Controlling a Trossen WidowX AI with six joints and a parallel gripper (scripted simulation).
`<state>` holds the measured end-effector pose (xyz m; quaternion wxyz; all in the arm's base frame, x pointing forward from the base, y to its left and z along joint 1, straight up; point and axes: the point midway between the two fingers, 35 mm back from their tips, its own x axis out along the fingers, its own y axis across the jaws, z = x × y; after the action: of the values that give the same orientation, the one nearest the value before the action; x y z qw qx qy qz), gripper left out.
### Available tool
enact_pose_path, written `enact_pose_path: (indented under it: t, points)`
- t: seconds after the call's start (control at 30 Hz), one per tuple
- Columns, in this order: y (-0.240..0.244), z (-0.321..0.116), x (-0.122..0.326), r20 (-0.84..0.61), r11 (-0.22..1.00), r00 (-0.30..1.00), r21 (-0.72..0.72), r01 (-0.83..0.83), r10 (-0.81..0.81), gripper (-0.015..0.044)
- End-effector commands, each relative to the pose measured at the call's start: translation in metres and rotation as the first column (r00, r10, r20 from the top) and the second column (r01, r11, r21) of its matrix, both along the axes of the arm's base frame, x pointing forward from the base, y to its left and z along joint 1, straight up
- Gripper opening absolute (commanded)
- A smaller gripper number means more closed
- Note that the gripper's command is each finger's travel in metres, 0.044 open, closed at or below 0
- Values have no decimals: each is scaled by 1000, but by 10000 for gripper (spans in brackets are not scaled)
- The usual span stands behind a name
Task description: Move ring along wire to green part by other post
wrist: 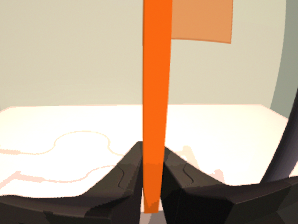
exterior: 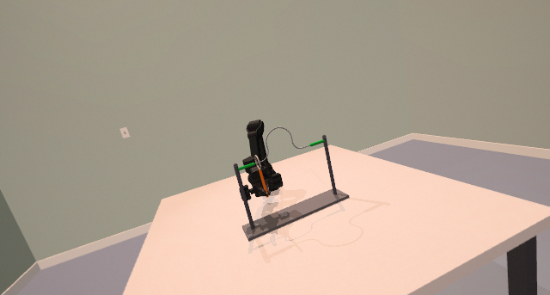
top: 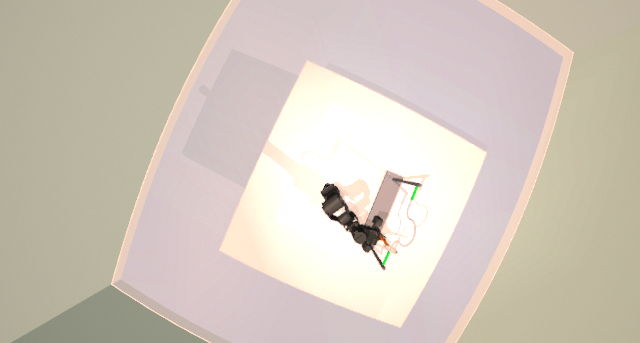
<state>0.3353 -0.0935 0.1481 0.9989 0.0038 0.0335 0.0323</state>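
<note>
My gripper [wrist: 147, 146] [exterior: 266, 193] is shut on the orange handle [top: 384, 241] [exterior: 263, 181] [wrist: 157, 75], which stands nearly upright with the ring above the fingers. The pale ring [exterior: 257, 162] is around the wire at the inner end of the near green part [top: 386, 259] [exterior: 247, 166], where the thin grey wire [top: 415, 225] [exterior: 279, 127] begins. Whether the ring touches the wire is too small to tell. The grey wire rises in a hump, then dips to the far green part [top: 414, 193] [exterior: 317, 143]. The ring itself is out of the wrist view.
The near post [top: 378, 257] [exterior: 246, 199] [wrist: 288, 145] stands close beside the gripper and arm. The far post [top: 407, 182] [exterior: 330, 168] stands at the other end of the grey base [top: 389, 190] [exterior: 307, 206]. The arm reaches in over the table from behind the base. Shadows of the wire lie on the table.
</note>
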Motion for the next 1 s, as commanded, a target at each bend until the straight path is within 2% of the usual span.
enact_pose_path:
  t: [0.0, 0.4, 0.97]
  points:
    - [8, -1, -2, -3, 1000, 1000, 28, 2, -2, -150]
    - [34, 1, -3, -8, 989, 1000, 147, -1, 2, -150]
    - [89, 19, -6, -20, 886, 1000, 463, -2, 13, -150]
